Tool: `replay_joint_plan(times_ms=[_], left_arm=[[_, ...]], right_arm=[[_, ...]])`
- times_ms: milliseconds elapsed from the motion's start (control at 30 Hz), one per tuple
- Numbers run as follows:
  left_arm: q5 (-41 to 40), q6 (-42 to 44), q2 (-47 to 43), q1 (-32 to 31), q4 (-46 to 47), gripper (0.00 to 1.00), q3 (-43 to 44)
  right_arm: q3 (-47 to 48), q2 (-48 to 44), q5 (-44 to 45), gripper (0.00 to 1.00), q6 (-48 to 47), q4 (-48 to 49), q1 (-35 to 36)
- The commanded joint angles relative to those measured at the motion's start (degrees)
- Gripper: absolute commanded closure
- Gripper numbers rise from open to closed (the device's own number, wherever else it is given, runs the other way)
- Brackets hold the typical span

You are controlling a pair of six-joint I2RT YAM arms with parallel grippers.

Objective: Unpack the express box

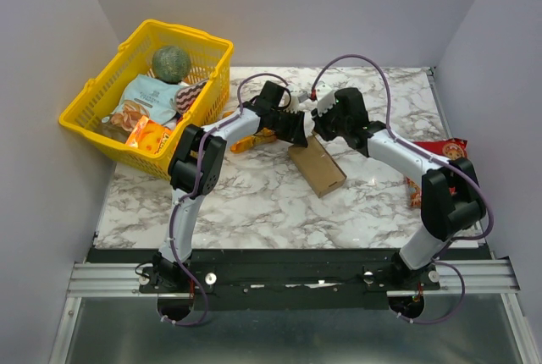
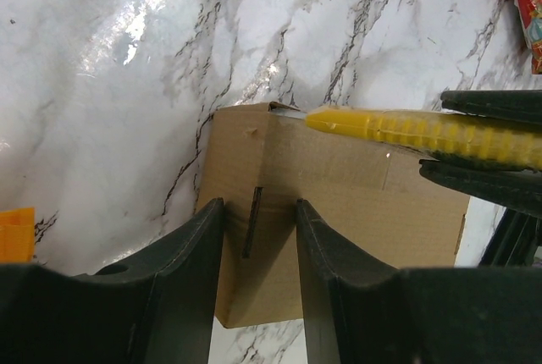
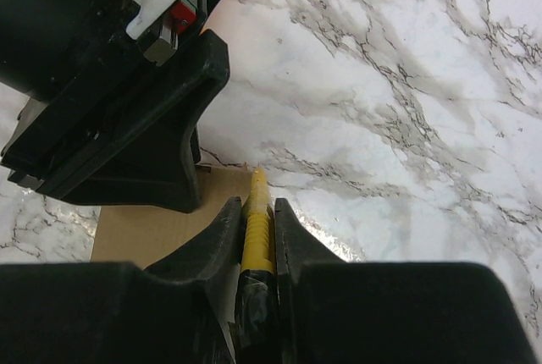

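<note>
**Inspector:** Where was the box?

**Onlooker:** The box (image 1: pixel 318 167) lay flat near the middle of the table (image 1: pixel 254 203).

**Inspector:** And the hands?

**Onlooker:** The right gripper (image 3: pixel 256 207) was clamped on a yellow cutter (image 3: pixel 257 220), which the top view hid. The left wrist view showed its tip at the box's taped edge. The left gripper (image 2: pixel 260 207) stood narrowly parted over the box, holding nothing. I could not tell whether it touched.
</note>
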Motion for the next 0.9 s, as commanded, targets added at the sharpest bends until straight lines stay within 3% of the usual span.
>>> replay_joint_plan(times_ms=[0,267,533,867], left_arm=[[-3.42,0.75,2.84,-0.63,-5.32,0.58,-0.83],[-3.78,0.58,3.72,-0.63,-5.59,0.68,0.31],[-2.89,0.49,2.5,-0.63,-4.88,0.72,-0.03],[-5.27,-0.21,2.75,-0.63,-5.32,0.92,-0.04]], right_arm=[[-1.43,-2.4,2.14,1.0,0.54,-4.93,0.8],[-2.67,-5.13,5.04,1.0,4.23,-8.36,1.68],[-1.45,-3.99,6.01,1.0,4.5,-8.8,3.44],[-0.39,-5.22,6.89,1.0,4.68,-14.42,3.53]])
